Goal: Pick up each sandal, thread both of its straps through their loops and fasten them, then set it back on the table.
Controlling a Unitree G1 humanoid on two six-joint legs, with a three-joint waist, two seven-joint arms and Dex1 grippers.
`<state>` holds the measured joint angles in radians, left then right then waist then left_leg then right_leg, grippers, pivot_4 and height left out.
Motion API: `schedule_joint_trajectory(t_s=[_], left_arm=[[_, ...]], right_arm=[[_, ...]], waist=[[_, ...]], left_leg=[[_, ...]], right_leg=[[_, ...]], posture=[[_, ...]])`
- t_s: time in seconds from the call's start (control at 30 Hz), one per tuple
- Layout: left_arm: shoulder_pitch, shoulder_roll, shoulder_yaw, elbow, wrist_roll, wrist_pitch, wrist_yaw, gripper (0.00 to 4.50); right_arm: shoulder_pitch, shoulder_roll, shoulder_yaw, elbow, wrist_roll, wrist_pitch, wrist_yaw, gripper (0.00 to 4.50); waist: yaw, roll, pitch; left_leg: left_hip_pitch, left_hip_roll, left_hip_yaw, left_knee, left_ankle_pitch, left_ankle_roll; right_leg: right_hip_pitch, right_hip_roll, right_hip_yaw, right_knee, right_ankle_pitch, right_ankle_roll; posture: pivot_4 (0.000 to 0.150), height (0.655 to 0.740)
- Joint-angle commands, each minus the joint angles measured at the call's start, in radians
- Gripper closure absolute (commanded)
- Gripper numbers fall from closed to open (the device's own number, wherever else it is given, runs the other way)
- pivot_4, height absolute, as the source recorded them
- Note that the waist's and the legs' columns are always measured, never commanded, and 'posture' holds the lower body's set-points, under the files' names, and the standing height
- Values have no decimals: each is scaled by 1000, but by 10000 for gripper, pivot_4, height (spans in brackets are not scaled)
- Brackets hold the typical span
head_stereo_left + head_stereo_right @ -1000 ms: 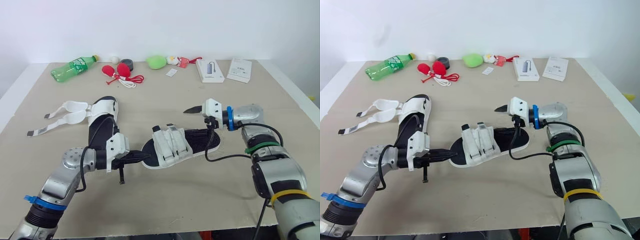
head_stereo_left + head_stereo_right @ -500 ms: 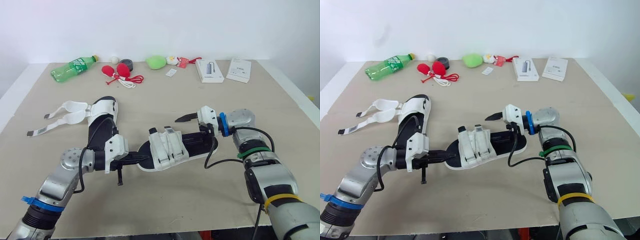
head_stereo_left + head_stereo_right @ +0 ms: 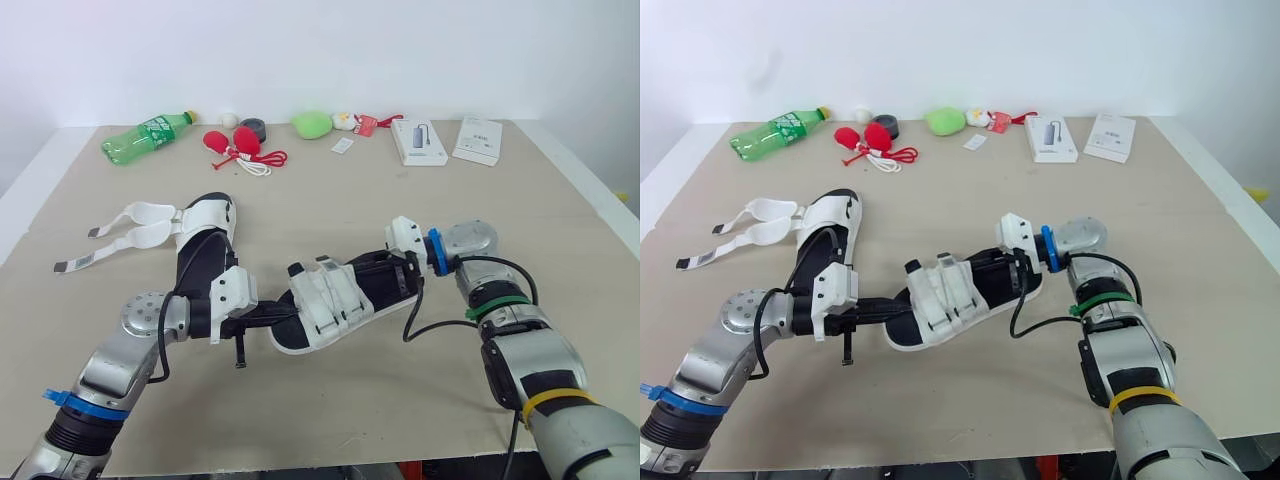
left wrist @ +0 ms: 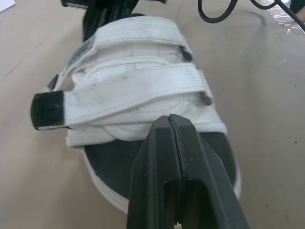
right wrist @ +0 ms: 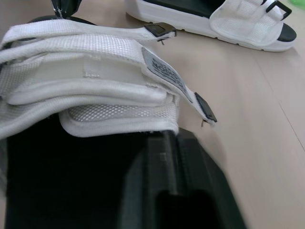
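- My right gripper (image 3: 380, 268), which was spread open one second ago, is now at the heel of the near sandal (image 3: 330, 300), on its black footbed.
- This gripper is almost pressed together; it is dark against the dark footbed.
- In the same second the sandal has slid toward my left and turned, so its toe now points at my left gripper (image 3: 285, 312).
- My left gripper is pressed together, pinching nothing that I can see, and lies over the toe end just before the front strap.
- The sandal is in the middle of the table (image 3: 420, 400), between my two grippers.
- Its two white straps (image 4: 138, 81) lie folded across the upper, so I judge this sandal is fastened or almost.
- The other sandal (image 3: 205, 240) waits farther to my left with its open straps (image 3: 140, 222) spread on the table; I judge it is the work that remains.
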<state>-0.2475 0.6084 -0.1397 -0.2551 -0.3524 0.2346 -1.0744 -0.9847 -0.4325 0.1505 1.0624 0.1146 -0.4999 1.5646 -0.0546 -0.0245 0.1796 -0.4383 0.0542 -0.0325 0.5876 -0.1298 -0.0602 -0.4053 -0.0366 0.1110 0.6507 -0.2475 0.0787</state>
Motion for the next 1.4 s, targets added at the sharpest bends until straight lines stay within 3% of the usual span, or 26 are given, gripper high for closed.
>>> schedule_joint_trajectory(t_s=[0.03,0.27,0.43,0.77,0.97,1.1,1.4], left_arm=[[-10,6,20,-15,0,-25,5,45000],[-16,0,42,-14,-27,-9,14,45000],[-16,-3,58,-14,-39,0,25,45000],[-50,-9,37,18,-31,-5,13,45000],[-96,-48,43,59,-33,-11,36,45000],[-105,-82,45,68,-32,-12,64,45000],[-118,-143,43,70,-16,-39,113,45000]], right_arm=[[9,2,7,-37,28,8,50,44414],[32,7,-29,-87,75,114,38,44414],[54,-10,-90,-143,107,241,-102,44414],[135,-45,-315,-310,133,539,-698,44414],[156,-29,-437,-369,106,652,-1160,44414],[228,33,-513,-524,96,801,-1479,44414],[313,154,-531,-757,104,987,-1707,44414]], waist=[[0,0,0],[0,0,0],[1,0,0],[4,0,0],[5,0,0],[5,0,0],[3,0,0]], left_leg=[[0,0,0,0,0,0],[0,0,0,0,0,0],[0,0,0,1,0,0],[-1,0,-1,2,0,0],[-2,-1,-1,2,0,0],[-2,-1,-1,1,0,0],[-1,-1,-2,2,0,1]], right_leg=[[0,0,0,0,0,0],[0,0,0,0,0,0],[0,0,0,1,0,0],[0,0,0,1,0,0],[0,-1,0,1,1,0],[0,0,1,1,2,-3],[0,0,1,2,1,0]], posture=[[1500,7400],[1500,7400],[1500,7400],[1500,7400],[1500,7400],[1500,7400],[1500,7400]])
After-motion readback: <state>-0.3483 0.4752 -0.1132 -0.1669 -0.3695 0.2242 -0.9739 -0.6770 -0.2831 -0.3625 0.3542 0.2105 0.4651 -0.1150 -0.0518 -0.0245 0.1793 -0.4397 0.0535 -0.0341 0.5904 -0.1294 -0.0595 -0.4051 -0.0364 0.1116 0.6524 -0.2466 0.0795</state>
